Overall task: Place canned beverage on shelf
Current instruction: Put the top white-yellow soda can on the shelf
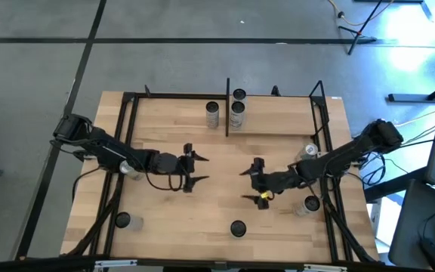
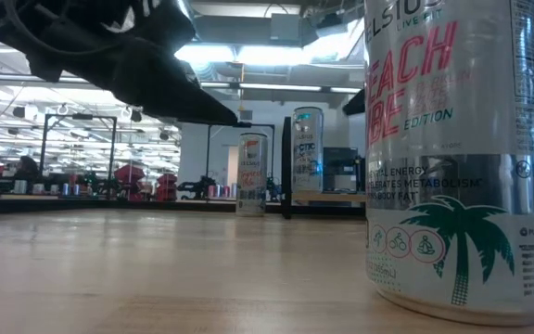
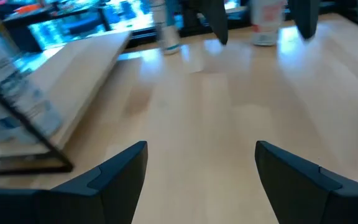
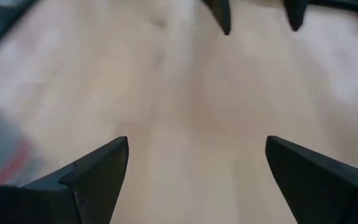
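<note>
Currently, as I read the overhead picture from my station:

Left hand (image 1: 195,170): fingers spread, holding nothing, hovering over bare wood left of the tabletop's (image 1: 202,211) centre, pointing toward 3 o'clock.

Right hand (image 1: 249,185): fingers spread wide, holding nothing, right of centre, pointing toward 9 o'clock. The two hands face each other across a bare gap, apart.

Shelf (image 1: 278,121): narrow plank along the far edge, right half, at about 12 to 1 o'clock from both hands. Two cans (image 1: 237,110) already stand at its left end, beside the black centre post (image 1: 227,106). A third can (image 1: 212,114) stands just left of that post, on the tabletop rather than the plank, as far as I can tell.

Loose cans, all upright, long axis vertical:
- near-edge can (image 1: 237,228), at 6 o'clock from the gap between the hands, a little nearer the right hand;
- near-left can (image 1: 122,221), at about 7 o'clock from the left hand;
- can under the left forearm (image 1: 131,169), behind that hand at 9 o'clock, partly hidden;
- near-right can (image 1: 310,204), at about 4 o'clock from the right hand, behind its wrist;
- far-right can (image 1: 310,152), at about 2 o'clock from the right hand, by the frame rail.

My judgement: no can lies ahead of either hand, so whichever arm I send must turn first. The near-edge can looks the plainest pick, a sideways approach round its upright body.
</note>
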Controlling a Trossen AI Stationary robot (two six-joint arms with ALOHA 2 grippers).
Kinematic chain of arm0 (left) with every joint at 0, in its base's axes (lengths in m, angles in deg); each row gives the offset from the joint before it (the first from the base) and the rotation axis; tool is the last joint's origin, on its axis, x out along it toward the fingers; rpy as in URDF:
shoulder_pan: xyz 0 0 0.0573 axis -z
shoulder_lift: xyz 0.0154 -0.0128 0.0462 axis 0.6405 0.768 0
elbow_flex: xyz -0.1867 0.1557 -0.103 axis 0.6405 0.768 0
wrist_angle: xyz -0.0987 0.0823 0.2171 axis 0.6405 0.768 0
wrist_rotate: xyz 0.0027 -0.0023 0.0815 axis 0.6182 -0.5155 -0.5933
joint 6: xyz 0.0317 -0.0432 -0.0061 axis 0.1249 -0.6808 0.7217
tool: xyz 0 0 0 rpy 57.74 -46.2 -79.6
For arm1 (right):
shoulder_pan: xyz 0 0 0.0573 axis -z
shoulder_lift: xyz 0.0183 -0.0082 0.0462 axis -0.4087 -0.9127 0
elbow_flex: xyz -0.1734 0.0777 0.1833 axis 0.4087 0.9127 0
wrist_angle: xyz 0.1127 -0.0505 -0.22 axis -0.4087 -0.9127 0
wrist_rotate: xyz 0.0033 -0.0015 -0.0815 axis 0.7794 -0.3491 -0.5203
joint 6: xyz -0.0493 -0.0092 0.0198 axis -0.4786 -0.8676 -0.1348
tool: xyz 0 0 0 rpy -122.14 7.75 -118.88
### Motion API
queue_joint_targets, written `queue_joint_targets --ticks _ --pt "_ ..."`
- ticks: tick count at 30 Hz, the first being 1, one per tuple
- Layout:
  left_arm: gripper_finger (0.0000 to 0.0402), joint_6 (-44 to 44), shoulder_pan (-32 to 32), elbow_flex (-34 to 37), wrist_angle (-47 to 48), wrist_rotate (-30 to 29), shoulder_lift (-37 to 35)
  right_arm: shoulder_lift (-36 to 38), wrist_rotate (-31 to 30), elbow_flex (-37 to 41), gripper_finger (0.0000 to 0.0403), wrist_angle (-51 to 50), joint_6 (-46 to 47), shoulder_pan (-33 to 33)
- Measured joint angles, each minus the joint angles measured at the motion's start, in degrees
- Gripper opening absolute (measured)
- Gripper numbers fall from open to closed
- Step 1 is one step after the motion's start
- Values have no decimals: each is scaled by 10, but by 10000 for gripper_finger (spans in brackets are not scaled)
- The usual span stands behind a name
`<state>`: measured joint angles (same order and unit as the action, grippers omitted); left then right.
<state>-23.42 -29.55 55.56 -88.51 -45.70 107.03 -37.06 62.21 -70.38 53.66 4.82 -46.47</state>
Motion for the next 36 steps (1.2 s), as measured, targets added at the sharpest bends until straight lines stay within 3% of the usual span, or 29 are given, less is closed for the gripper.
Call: queue_joint_targets --ticks 6,15,22,30,36 --pt "286 -14 -34 -32 55 -85 -33 -16 -27 18 366 46 -13 35" --pt "286 19 -151 -183 341 -87 -90 -16 -15 18 366 38 4 39" --pt "286 109 -223 -254 444 16 -90 -31 -16 18 366 41 13 40" --pt "286 82 -269 -333 505 12 -90 -71 -34 18 366 58 6 40" --pt "295 44 -322 -339 505 29 -84 -76 -37 18 366 70 -1 40"
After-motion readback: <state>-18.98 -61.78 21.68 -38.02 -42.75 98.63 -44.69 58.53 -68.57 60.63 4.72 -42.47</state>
